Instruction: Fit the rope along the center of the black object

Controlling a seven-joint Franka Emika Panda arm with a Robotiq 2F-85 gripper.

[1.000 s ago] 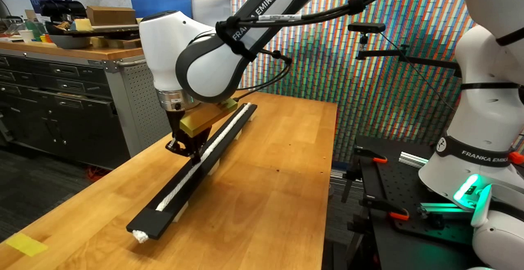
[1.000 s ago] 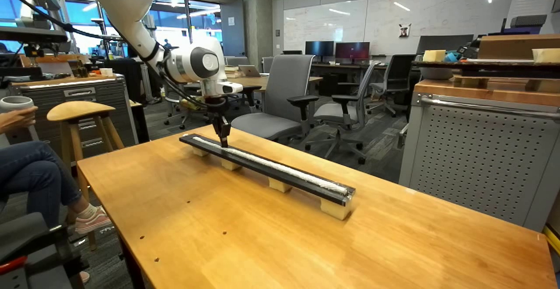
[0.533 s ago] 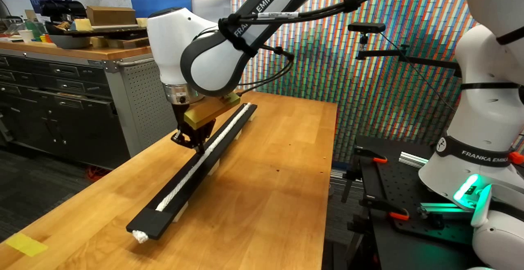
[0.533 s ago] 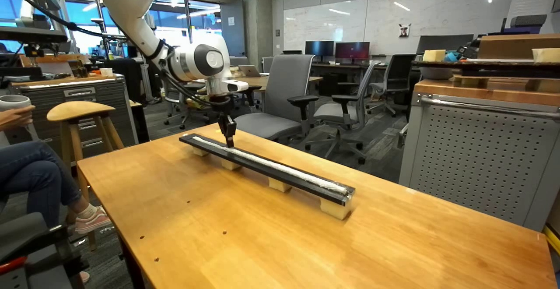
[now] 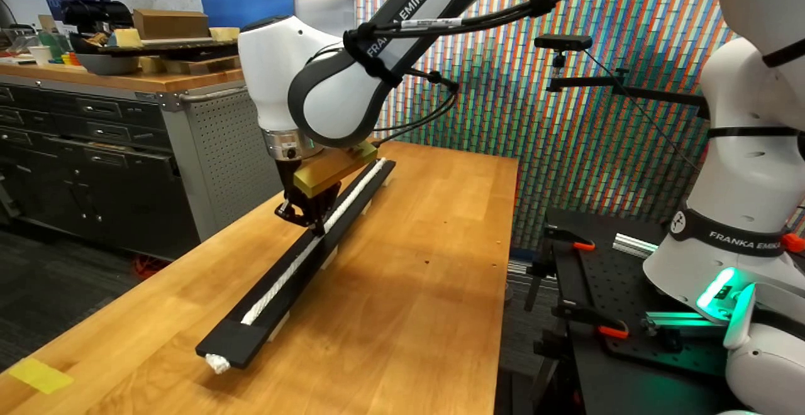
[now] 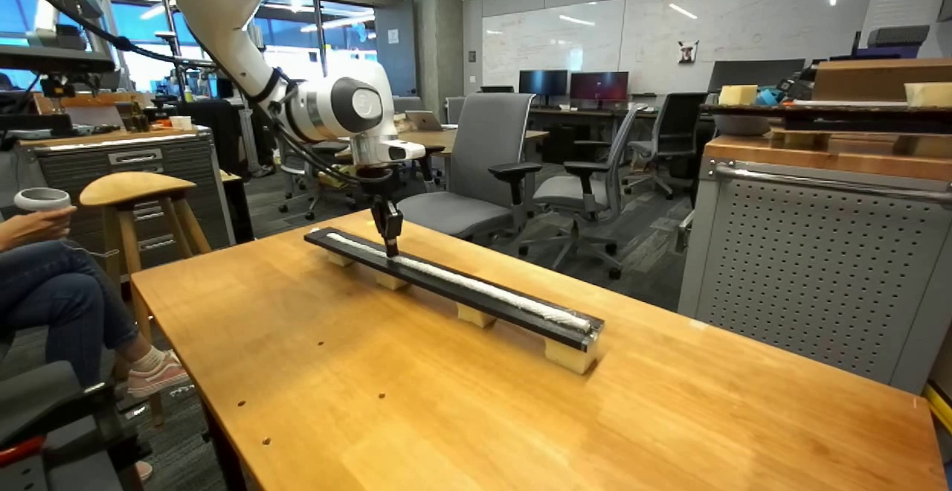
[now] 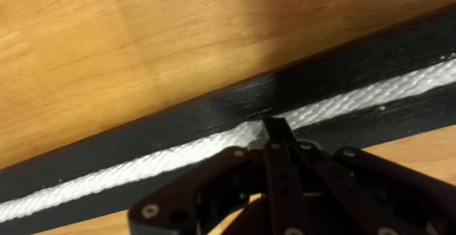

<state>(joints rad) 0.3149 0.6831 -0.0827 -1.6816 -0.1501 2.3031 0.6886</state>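
Wrist view shows the gripper (image 7: 276,121) closed, its tips right at the white rope (image 7: 135,170) along the middle of the black rail (image 7: 117,144), which sits on pale blocks (image 6: 569,355) near a long edge of the wooden table (image 6: 483,416), grey chairs (image 6: 487,152) and a whiteboard (image 6: 647,37) beyond that edge in an exterior view.

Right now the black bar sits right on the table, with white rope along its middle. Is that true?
Not quite: both exterior views show the black bar resting on pale blocks, not directly on the table. The white rope runs along its middle.
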